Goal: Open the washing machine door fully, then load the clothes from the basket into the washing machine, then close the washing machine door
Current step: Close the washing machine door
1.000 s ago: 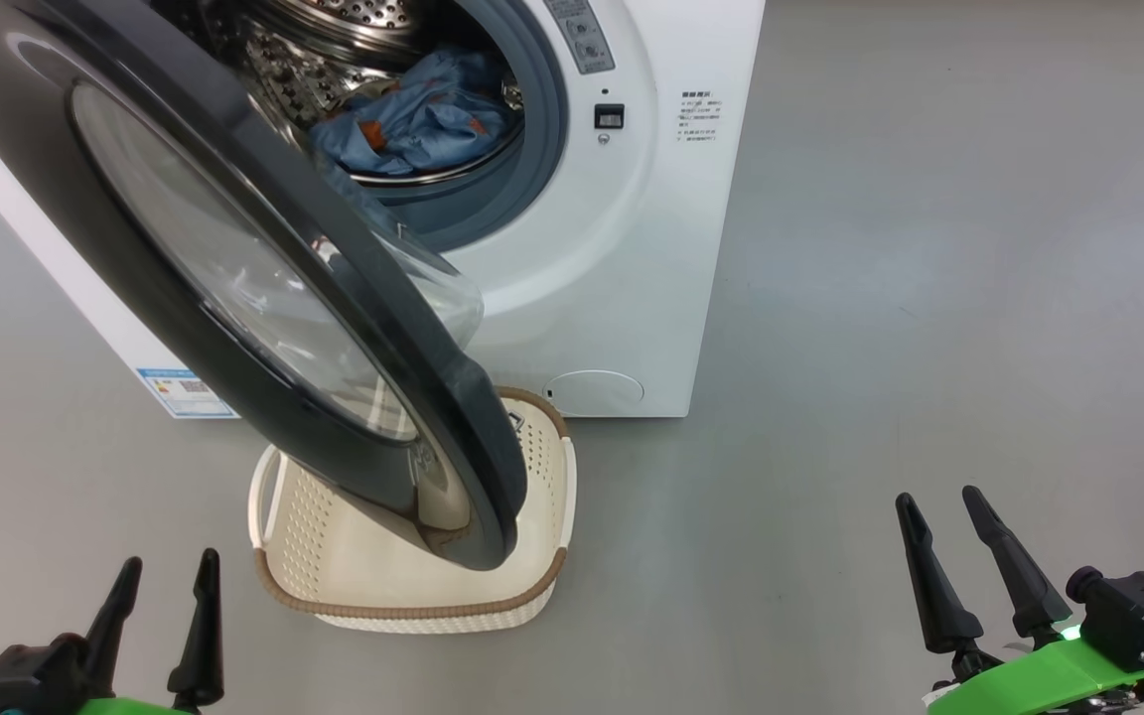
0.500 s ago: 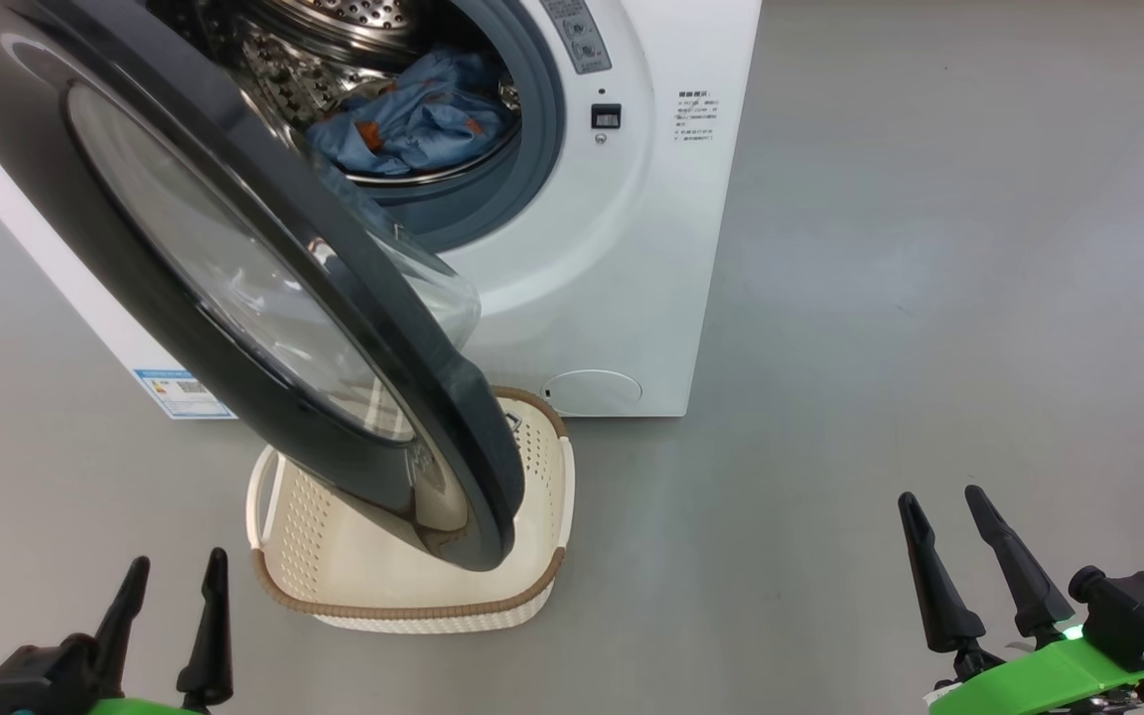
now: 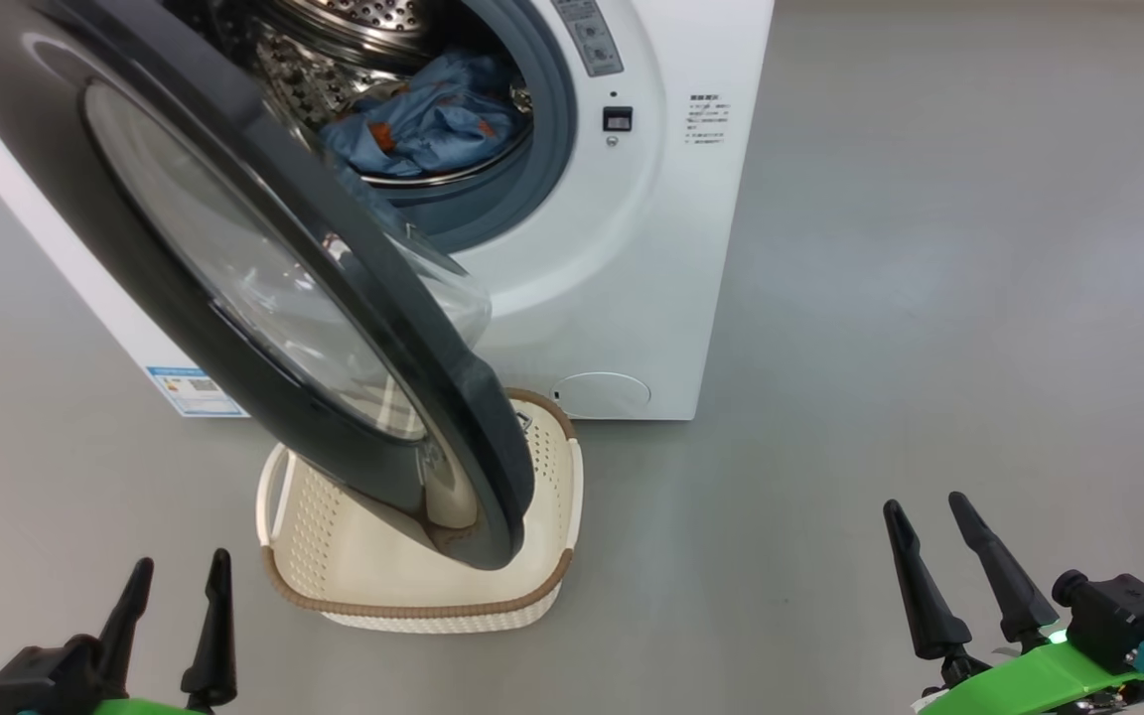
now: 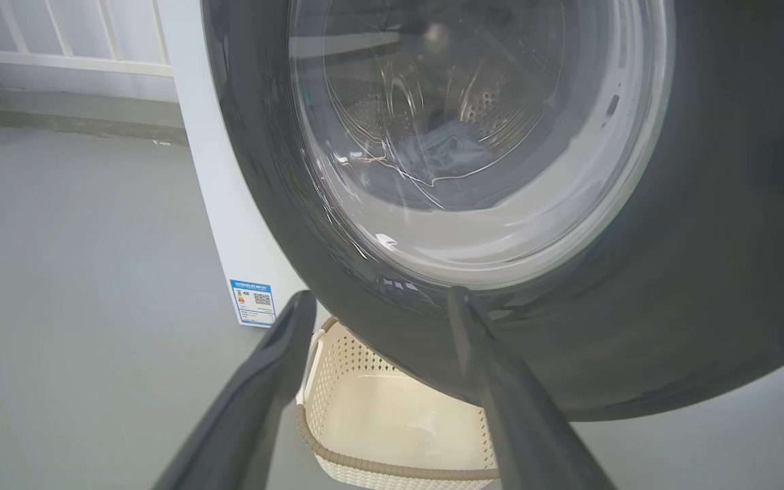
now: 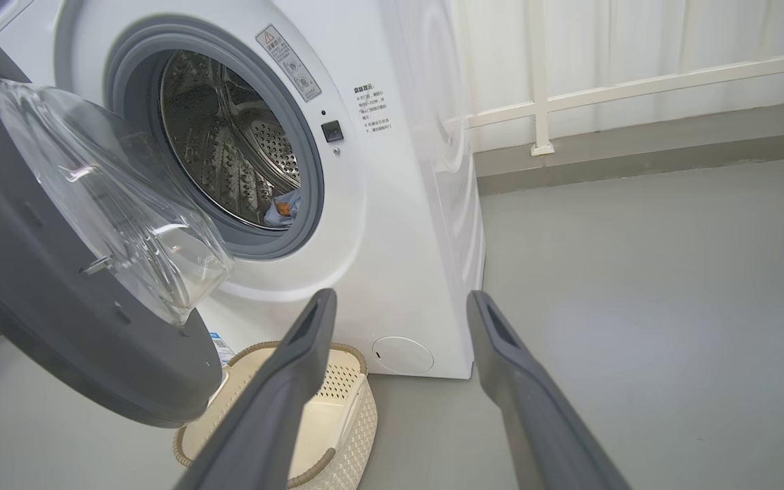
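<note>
The large round washing machine door (image 3: pixel 264 288), glossy black-rimmed with a bulging clear glass bowl, stands swung partly open, its lower edge hanging over the small cream-white perforated basket (image 3: pixel 413 608) on the floor just before the big white front-loading washing machine (image 3: pixel 651 248). Light-blue clothes (image 3: pixel 433 124) with orange-brown figures lie inside the perforated steel drum. The left gripper (image 3: pixel 182 558) and the right gripper (image 3: pixel 925 500) hover high over the grey floor (image 3: pixel 929 298), well apart from the door, each with its long dark fingers spread and holding nothing.

Grey floor (image 3: pixel 929 248), white railing (image 5: pixel 637 90) (along the back), grey kerb (image 5: pixel 637 146)
</note>
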Tool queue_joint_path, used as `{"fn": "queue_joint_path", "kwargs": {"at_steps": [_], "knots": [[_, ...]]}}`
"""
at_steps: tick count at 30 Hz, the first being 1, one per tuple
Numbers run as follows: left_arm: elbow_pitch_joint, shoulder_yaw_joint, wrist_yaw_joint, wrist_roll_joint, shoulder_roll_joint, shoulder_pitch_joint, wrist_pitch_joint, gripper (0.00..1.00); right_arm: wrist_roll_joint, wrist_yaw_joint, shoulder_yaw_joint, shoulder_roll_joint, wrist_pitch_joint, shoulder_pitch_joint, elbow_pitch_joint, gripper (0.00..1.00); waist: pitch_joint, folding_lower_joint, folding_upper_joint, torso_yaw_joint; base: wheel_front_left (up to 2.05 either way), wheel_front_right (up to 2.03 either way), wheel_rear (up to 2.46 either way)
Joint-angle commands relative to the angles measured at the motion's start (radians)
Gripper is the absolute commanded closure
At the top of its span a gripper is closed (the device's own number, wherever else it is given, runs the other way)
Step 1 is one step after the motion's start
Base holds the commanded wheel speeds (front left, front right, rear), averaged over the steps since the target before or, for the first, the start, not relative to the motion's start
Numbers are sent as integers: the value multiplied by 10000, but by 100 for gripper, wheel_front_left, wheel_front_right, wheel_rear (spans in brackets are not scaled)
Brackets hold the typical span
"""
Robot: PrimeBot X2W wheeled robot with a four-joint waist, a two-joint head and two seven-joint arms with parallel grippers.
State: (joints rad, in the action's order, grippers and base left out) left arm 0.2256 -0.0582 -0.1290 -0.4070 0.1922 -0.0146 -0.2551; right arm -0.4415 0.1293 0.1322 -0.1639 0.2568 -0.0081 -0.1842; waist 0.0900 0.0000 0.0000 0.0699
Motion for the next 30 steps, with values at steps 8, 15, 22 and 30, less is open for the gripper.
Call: {"fn": "queue_joint_path", "kwargs": {"at_steps": [8,15,22,30], "knots": [[-194,316,-17,36,-34,-56,-66,0,-73,14,562,32,49,-657,37,100,-73,0,0,429,0,0,0],[-254,223,-17,57,-126,-67,-66,0,-133,14,1010,184,49,-1375,305,100,-154,0,0,778,0,0,0],[-357,207,-17,92,-129,-77,-66,0,-119,14,1433,302,49,-2033,1142,100,-246,0,0,994,0,0,0],[-450,245,-17,96,-124,-38,-66,0,3,14,2326,445,49,-2434,2778,100,-307,0,0,1078,0,0,0]]}}
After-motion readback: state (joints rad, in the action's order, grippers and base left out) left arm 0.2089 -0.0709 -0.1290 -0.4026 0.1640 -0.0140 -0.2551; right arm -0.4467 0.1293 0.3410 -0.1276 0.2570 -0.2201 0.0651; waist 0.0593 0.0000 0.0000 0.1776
